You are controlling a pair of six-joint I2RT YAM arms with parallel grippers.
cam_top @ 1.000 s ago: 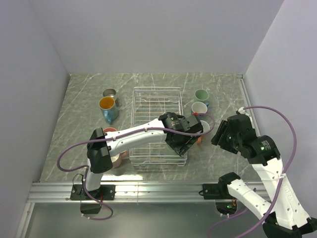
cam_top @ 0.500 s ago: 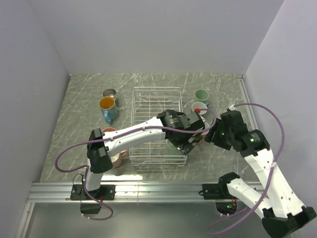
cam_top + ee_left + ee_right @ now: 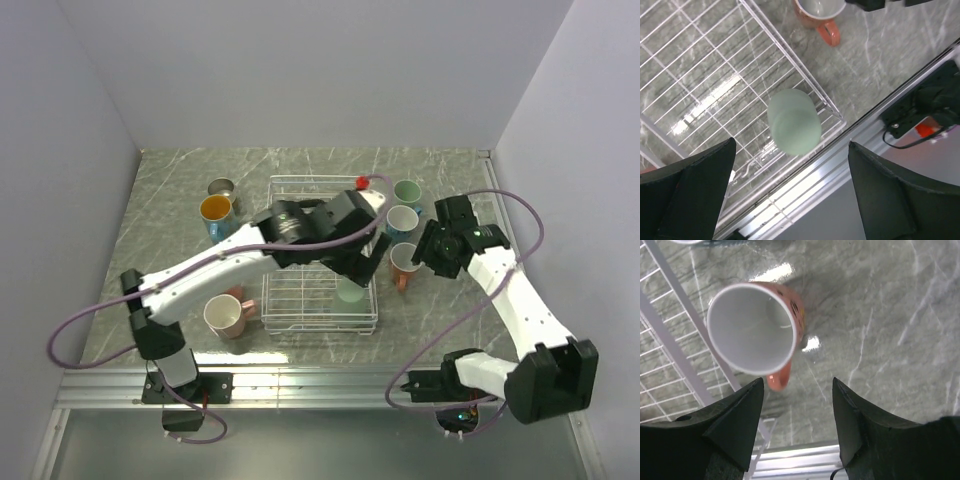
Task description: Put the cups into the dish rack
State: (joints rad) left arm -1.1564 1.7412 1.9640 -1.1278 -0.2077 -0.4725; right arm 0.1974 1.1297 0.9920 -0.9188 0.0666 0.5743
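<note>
The left gripper point(image 3: 791, 147) and right gripper point(image 3: 797, 390) are open. The pink cup point(image 3: 750, 327) looks hard and slippery; pinch its rim.

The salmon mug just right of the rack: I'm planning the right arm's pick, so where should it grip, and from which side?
Probably the rim wall of the salmon mug, taken from above, since it stands upright with its mouth open. Pinch the wall inside and out on the side away from the dish rack, whose wires run close, and keep clear of the handle, which points toward the near edge.
</note>
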